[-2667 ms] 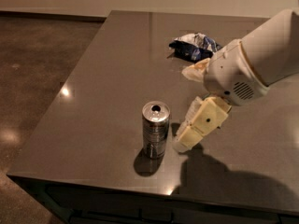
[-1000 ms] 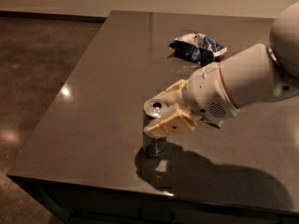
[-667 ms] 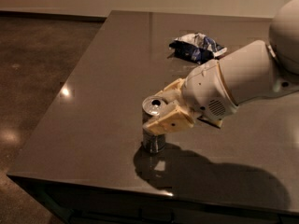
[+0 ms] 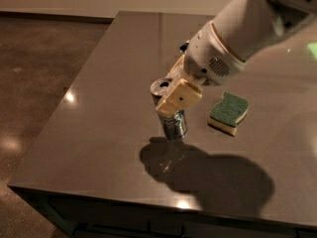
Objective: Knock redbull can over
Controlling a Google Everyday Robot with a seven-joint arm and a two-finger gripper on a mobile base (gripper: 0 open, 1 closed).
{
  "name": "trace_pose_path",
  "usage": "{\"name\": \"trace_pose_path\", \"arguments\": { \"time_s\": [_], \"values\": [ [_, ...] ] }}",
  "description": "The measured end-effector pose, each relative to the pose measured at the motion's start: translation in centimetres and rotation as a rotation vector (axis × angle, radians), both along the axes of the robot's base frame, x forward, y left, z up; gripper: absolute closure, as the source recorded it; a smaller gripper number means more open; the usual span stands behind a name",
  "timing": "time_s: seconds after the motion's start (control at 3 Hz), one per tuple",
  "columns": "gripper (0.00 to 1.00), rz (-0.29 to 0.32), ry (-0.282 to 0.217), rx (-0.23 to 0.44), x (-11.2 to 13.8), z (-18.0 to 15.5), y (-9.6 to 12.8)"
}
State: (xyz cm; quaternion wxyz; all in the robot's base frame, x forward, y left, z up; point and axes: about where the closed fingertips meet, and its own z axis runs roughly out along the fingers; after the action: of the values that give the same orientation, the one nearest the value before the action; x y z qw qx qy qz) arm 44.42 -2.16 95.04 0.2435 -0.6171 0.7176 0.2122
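The redbull can, slim and silver with a pull-tab top, is held just above the dark table near its middle front, leaning slightly with its top toward the left. My gripper reaches in from the upper right and straddles the can's upper half. One cream finger lies across the front of the can and the other is behind it. The fingers are closed against the can.
A green and yellow sponge lies on the table just right of the can. The table's left edge and front edge are close, with floor beyond. My white arm covers the back right of the table.
The gripper moved in from the right of the can and closed around its top. The view has shifted: the sponge now shows and the snack bag is hidden behind the arm.
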Motion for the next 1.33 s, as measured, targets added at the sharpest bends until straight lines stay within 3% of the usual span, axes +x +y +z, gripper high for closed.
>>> {"name": "trace_pose_path", "arguments": {
  "time_s": [0.67,1.0,1.33],
  "values": [
    [1.0,0.041,0.021,-0.301,3.5,-0.1,-0.2],
    [1.0,0.068,0.034,-0.391,5.0,-1.2,0.2],
    [0.84,0.104,0.039,-0.459,6.1,-2.5,1.0]
  ]
}}
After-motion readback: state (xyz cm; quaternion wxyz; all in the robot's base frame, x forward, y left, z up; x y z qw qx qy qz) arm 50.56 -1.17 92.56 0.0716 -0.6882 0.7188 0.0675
